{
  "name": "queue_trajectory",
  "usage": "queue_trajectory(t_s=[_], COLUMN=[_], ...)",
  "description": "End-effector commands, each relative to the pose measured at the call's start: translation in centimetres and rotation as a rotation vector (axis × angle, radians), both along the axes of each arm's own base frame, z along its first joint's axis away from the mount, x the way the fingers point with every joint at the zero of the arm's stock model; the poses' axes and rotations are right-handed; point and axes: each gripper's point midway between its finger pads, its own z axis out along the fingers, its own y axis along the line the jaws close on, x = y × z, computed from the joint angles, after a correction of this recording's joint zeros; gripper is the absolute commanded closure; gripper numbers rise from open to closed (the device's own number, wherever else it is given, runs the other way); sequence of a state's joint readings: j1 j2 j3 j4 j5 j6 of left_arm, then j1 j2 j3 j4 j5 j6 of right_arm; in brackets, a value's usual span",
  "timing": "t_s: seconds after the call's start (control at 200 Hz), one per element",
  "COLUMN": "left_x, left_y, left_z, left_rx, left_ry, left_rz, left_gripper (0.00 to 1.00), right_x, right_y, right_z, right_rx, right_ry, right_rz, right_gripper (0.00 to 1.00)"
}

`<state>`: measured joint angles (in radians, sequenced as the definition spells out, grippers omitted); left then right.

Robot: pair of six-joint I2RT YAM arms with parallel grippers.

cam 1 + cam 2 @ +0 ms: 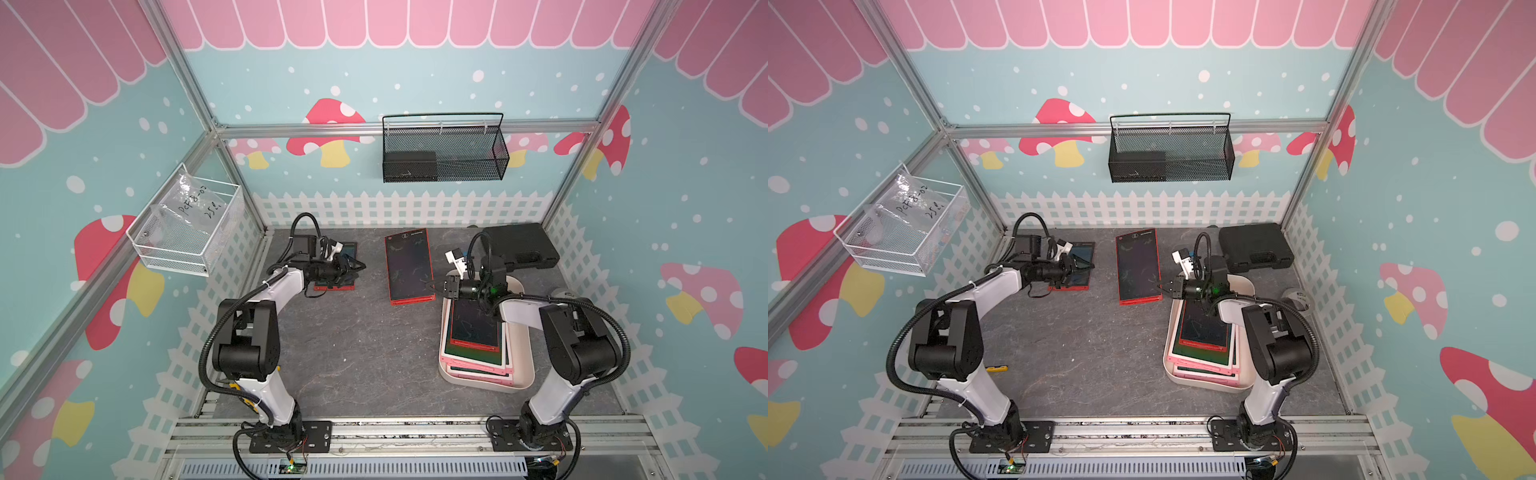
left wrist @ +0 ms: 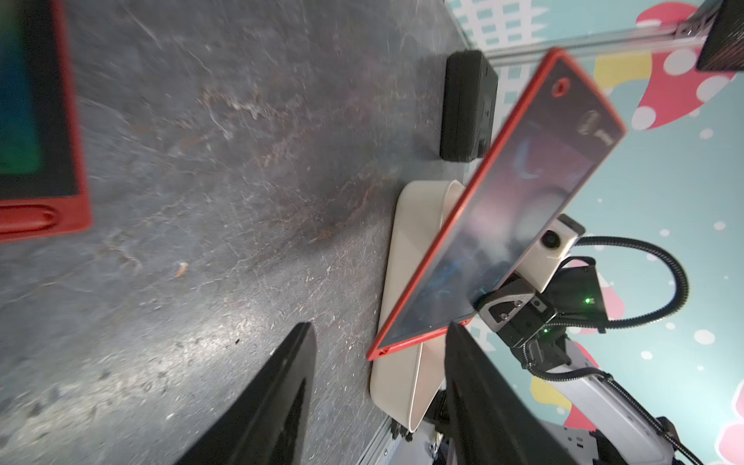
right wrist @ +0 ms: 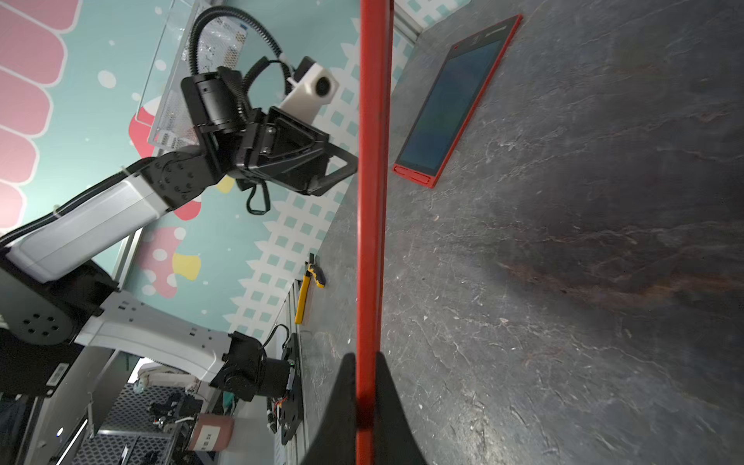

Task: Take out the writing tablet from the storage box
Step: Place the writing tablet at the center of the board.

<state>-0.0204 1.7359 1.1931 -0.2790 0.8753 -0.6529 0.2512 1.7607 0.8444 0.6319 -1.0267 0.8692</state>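
The cream-white storage box (image 1: 524, 376) stands at the table's right and holds a stack of several tablets, the top one red-framed (image 1: 476, 328). My right gripper (image 1: 431, 286) is shut on the edge of a red-framed writing tablet (image 1: 409, 266). In the left wrist view that writing tablet (image 2: 523, 193) hangs tilted above the storage box (image 2: 406, 249). In the right wrist view its red edge (image 3: 372, 161) runs between my shut jaws. My left gripper (image 1: 360, 266) is open and empty, over another red tablet (image 1: 348, 253) lying flat at the back left.
A black hard case (image 1: 519, 245) lies at the back right, behind the box. On the back wall hangs a black mesh basket (image 1: 444, 149), and a white wire basket (image 1: 187, 224) on the left wall. A yellow tool (image 1: 996, 368) lies by the left arm's base.
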Motion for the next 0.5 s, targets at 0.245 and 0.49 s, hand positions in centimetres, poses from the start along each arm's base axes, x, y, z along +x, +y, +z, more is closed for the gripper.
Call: queue_trajectory(t_s=[0.245,0.49], left_x=[-4.4,-6.8], left_y=[4.0,5.4], left_z=[1.4,0.5], left_rx=[0.16,0.216], left_ry=[-0.048,-0.047], left_rz=[0.23,0.301], left_gripper=[0.46,0.45], right_x=[5.3,9.8], right_y=[4.2,7.0], right_z=[1.3,-2.9], right_rx=[0.007,-0.003], right_ry=[0.114,0.248], right_rz=[-0.112,-0.187], right_gripper=[0.99,1.0])
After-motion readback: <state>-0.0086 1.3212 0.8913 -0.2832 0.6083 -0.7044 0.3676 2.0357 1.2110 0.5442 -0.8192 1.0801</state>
